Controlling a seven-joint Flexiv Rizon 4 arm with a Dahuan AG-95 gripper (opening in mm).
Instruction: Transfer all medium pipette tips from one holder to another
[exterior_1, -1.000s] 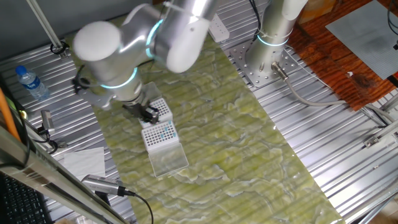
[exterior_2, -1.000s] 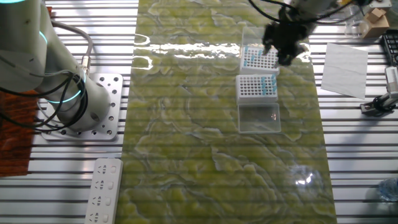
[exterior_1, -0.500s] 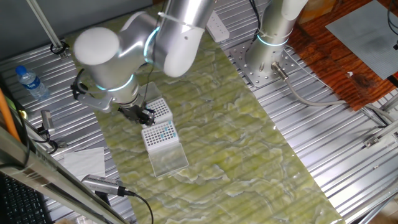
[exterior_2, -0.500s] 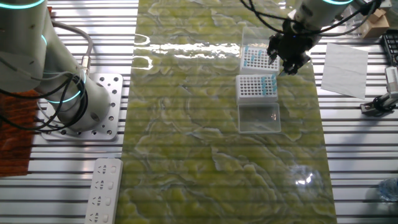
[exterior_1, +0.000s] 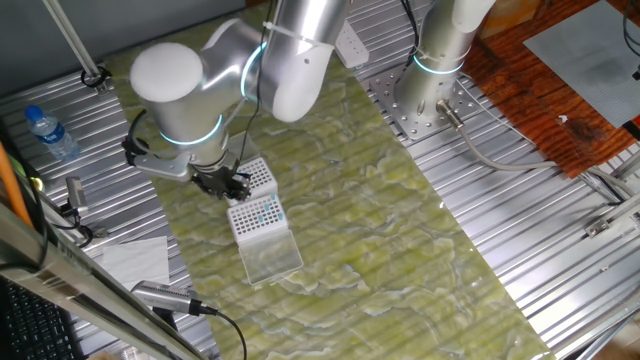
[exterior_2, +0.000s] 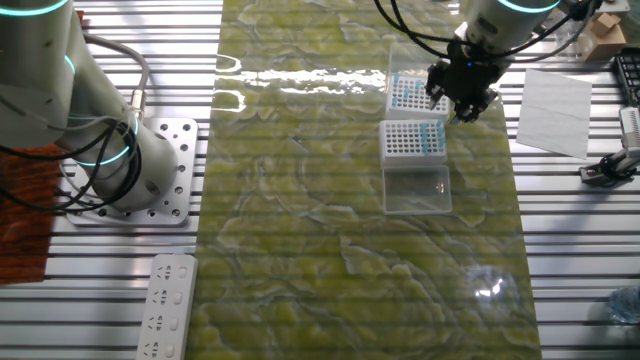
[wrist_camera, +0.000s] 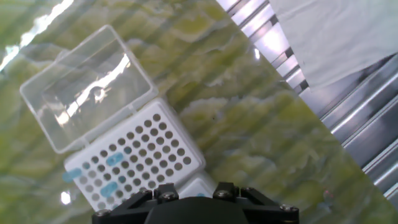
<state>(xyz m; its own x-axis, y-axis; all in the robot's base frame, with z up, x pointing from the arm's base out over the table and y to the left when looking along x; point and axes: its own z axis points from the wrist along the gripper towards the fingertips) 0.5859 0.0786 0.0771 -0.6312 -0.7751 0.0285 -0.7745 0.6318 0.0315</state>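
Observation:
Two white racks stand side by side on the green mat. The near rack (exterior_2: 411, 140) (exterior_1: 257, 216) (wrist_camera: 134, 163) holds medium pipette tips (exterior_2: 434, 139) (wrist_camera: 113, 160), seen as light-blue dots, and its clear lid (exterior_2: 416, 190) (wrist_camera: 87, 87) lies folded open. The far rack (exterior_2: 410, 93) (exterior_1: 259, 176) also shows blue dots. My gripper (exterior_2: 461, 108) (exterior_1: 231, 187) hangs low at the racks' edge, near the gap between them. In the hand view its black housing (wrist_camera: 196, 208) shows. The fingers stand apart, and I cannot tell whether they hold a tip.
A white paper sheet (exterior_2: 555, 98) (wrist_camera: 336, 31) lies on the ribbed metal table beside the mat. A second arm's base (exterior_2: 150, 170) is bolted at the mat's other side. A water bottle (exterior_1: 48, 130) and a power strip (exterior_2: 168, 305) sit further off.
My gripper has moved from above the far rack toward the edge between the two racks and come lower. The racks and lid have not moved.

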